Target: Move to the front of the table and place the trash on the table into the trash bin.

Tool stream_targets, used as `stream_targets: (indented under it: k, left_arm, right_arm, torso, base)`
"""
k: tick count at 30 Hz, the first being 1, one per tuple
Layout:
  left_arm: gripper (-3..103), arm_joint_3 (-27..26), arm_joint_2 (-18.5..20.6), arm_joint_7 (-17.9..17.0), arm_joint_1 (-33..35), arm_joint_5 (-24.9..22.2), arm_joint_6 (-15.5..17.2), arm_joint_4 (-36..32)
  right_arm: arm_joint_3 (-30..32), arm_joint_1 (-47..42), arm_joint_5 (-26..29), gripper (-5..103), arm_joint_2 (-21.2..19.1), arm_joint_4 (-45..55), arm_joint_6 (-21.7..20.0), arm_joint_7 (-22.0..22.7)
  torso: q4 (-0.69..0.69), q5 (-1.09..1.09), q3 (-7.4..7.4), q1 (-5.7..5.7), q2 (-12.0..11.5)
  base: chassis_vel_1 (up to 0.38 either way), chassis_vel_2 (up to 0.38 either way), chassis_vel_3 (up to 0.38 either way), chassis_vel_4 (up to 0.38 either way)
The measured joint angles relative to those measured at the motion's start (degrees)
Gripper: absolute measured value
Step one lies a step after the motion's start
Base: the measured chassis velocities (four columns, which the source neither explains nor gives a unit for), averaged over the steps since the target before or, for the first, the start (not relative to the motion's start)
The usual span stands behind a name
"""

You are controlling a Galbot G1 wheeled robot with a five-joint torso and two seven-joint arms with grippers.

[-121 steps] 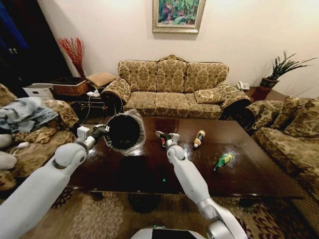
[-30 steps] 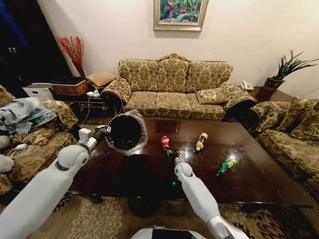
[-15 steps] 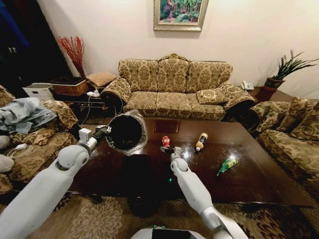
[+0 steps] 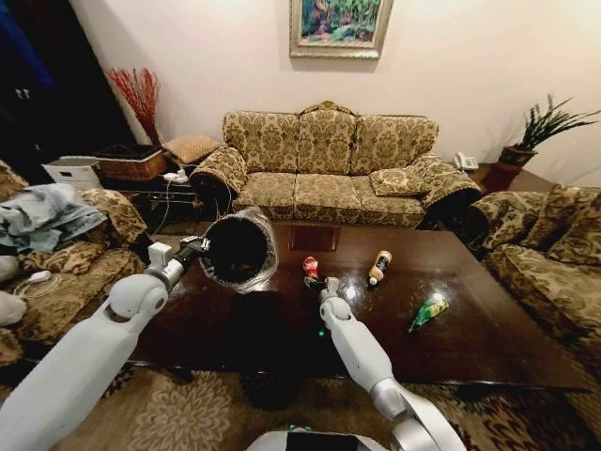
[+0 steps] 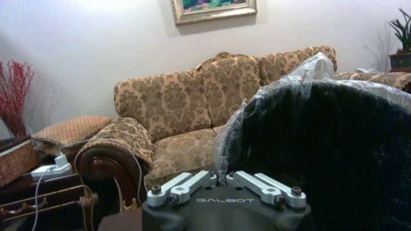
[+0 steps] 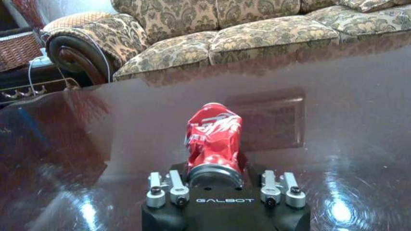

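Observation:
My left gripper (image 4: 192, 250) is shut on the rim of the trash bin (image 4: 235, 250), a black round bin with a clear bag. It holds the bin tilted above the table's (image 4: 470, 348) left part; the left wrist view shows the bin (image 5: 321, 159) right at the left gripper (image 5: 224, 179). My right gripper (image 4: 315, 280) stands open low over the table, with a crushed red can (image 4: 311, 267) lying between its fingers. In the right wrist view the can (image 6: 212, 134) reaches back to the gripper (image 6: 218, 182). A brown bottle (image 4: 378, 266) and a green bottle (image 4: 427, 310) lie further right.
A patterned sofa (image 4: 329, 169) stands behind the table, with armchairs at the left (image 4: 84, 254) and right (image 4: 554, 263). A woven basket (image 4: 131, 164) sits on a side table at the back left. A patterned rug (image 4: 207, 413) lies in front.
Over the last second my right gripper has come down towards the table until the red can lies between its fingers. The left arm and bin have stayed put.

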Motion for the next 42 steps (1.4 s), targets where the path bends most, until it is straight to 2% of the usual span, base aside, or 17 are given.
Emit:
stream_targets:
  k: [6,12,18,20,21,23,24,25,27,28,30,32,36,38,39,41,42]
  left_arm:
    - [2,0.0,0.0,-0.01,0.0,-0.04,0.0,0.0]
    - [2,-0.06,0.22,-0.01,0.03,-0.09,-0.06,0.2]
    - [2,1.36,-0.24,-0.03,-0.42,0.6,-0.38,1.66]
    - [2,2.29,-0.28,-0.14,-1.53,0.71,-0.42,1.88]
    - [2,2.29,-0.28,-0.14,-1.53,0.71,-0.42,1.88]
    - [2,3.24,-0.05,-0.23,-2.65,0.64,-0.49,1.9]
    - [2,3.24,-0.05,-0.23,-2.65,0.64,-0.49,1.9]
    - [2,4.29,0.18,-0.25,-3.74,0.59,-0.5,1.96]
    - [2,6.1,0.39,-0.26,-5.38,0.59,-0.47,2.09]
    - [2,6.1,0.39,-0.26,-5.38,0.59,-0.47,2.09]
    - [2,8.54,0.04,-0.28,-7.64,0.69,-0.11,2.21]
    - [2,9.71,-0.09,-0.26,-8.4,0.79,0.14,2.2]
    - [2,11.91,-0.07,-0.24,-9.62,1.16,0.43,2.16]
    - [2,12.44,-0.05,-0.17,-10.08,1.16,0.61,1.79]
    - [2,12.51,-0.02,-0.12,-10.2,1.09,0.75,1.48]
    - [2,12.51,0.03,-0.09,-10.21,1.07,0.79,1.38]
    - [2,12.51,0.13,-0.07,-10.2,1.05,0.82,1.37]
  right_arm:
    - [0.0,-0.03,0.02,51,-0.09,0.08,0.0,-0.02]
    - [0.08,-0.62,0.16,51,-0.31,2.02,0.29,0.09]
    - [1.58,-8.78,-2.94,51,-1.84,18.84,11.82,0.66]
    - [2.06,-13.14,-3.16,51,-3.62,29.92,14.56,-2.05]
    - [2.06,-13.14,-3.16,51,-3.62,29.92,14.56,-2.05]
    - [1.87,-15.84,1.86,51,-5.72,40.16,15.12,-6.77]
    - [1.87,-15.84,1.86,51,-5.72,40.16,15.12,-6.77]
    - [0.83,-17.23,8.19,51,-7.34,46.88,15.07,-11.4]
    - [-0.94,-18.06,13.51,51,-8.92,52.75,13.68,-17.12]
    - [-0.94,-18.06,13.51,51,-8.92,52.75,13.68,-17.12]
    - [-4.26,-17.93,16.63,51,-11.26,56.09,12.2,-22.08]
    - [-5.88,-17.36,17.06,51,-12.16,56.49,12.03,-23.73]
    - [-9.01,-15.85,16.86,51,-13.72,56.38,10.65,-25.52]
    - [-10.77,-14.37,13.18,51,-13.55,54.07,11.31,-23.49]
    - [-11.37,-13.19,9.03,48,-12.81,51.67,12.45,-21.73]
    - [-11.53,-12.76,7.49,48,-12.54,50.81,12.76,-20.94]
    - [-11.75,-12.39,5.73,52,-12.3,50.03,12.96,-20.01]
  torso:
    - [0.0,0.0,0.0,0.0,0.0]
    - [0.0,0.0,0.0,0.0,0.0]
    - [0.02,-0.02,0.0,0.0,0.0]
    - [-0.01,0.0,0.0,0.0,0.0]
    - [-0.01,0.0,0.0,0.0,0.0]
    - [-0.03,0.0,-0.01,-0.01,0.01]
    - [-0.03,0.0,-0.01,-0.01,0.01]
    - [-0.02,0.01,-0.01,-0.02,0.01]
    - [0.01,0.01,-0.01,-0.02,0.01]
    - [0.01,0.01,-0.01,-0.02,0.01]
    - [0.0,0.0,-0.01,-0.01,0.01]
    - [0.0,0.0,-0.01,-0.01,0.01]
    - [0.0,0.01,0.0,0.0,0.01]
    - [0.0,0.0,0.0,0.0,0.01]
    - [0.01,0.01,0.0,0.0,0.01]
    - [0.02,0.01,0.0,0.0,0.01]
    - [0.02,0.0,0.0,0.0,0.01]
  base:
    - [0.0,0.0,0.0,0.0]
    - [0.0,0.0,0.0,0.0]
    - [0.0,0.0,0.0,0.0]
    - [0.0,0.0,0.0,0.0]
    - [0.0,0.0,0.0,0.0]
    - [0.0,0.0,0.0,0.0]
    - [0.0,0.0,0.0,0.0]
    - [0.0,0.0,0.0,0.0]
    - [0.0,0.0,0.0,0.0]
    - [0.0,0.0,0.0,0.0]
    - [0.0,0.0,0.0,0.0]
    - [0.0,0.0,0.0,0.0]
    - [0.0,0.0,0.0,0.0]
    - [0.0,0.0,0.0,0.0]
    - [0.0,0.0,0.0,0.0]
    - [0.0,0.0,0.0,0.0]
    - [0.0,0.0,0.0,0.0]
